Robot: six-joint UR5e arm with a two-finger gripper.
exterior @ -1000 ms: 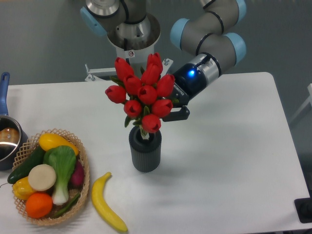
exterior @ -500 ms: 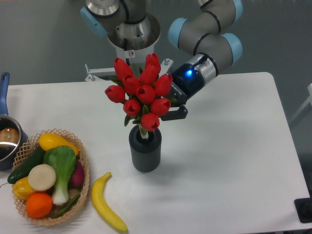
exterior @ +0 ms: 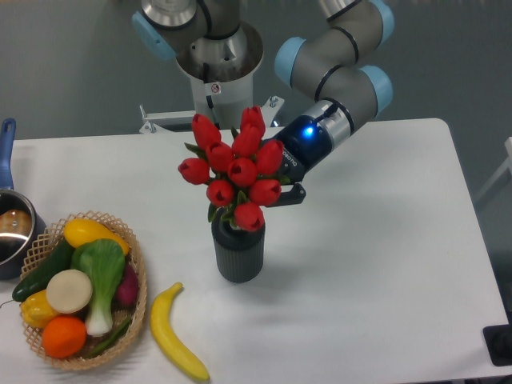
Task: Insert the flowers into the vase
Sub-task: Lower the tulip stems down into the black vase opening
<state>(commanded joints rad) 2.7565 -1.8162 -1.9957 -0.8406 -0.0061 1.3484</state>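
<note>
Gripper [exterior: 276,190] hidden behind the flowers [exterior: 236,168]; grip state unclear. Stems enter the vase [exterior: 238,250] just below it, blooms upright.

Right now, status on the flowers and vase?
Gripper behind the blooms, grip hidden. Flowers upright, stems in the vase mouth. Banana and basket off to the side, nothing blocking.

- Bright, even light from above.
- Soft grey shadow on the white table [exterior: 384,264] just right of the vase [exterior: 238,250].
- Small shine on the steel pot [exterior: 14,224] at the left edge.
- Sharp all over, no blur, no bending near the edges.
</note>
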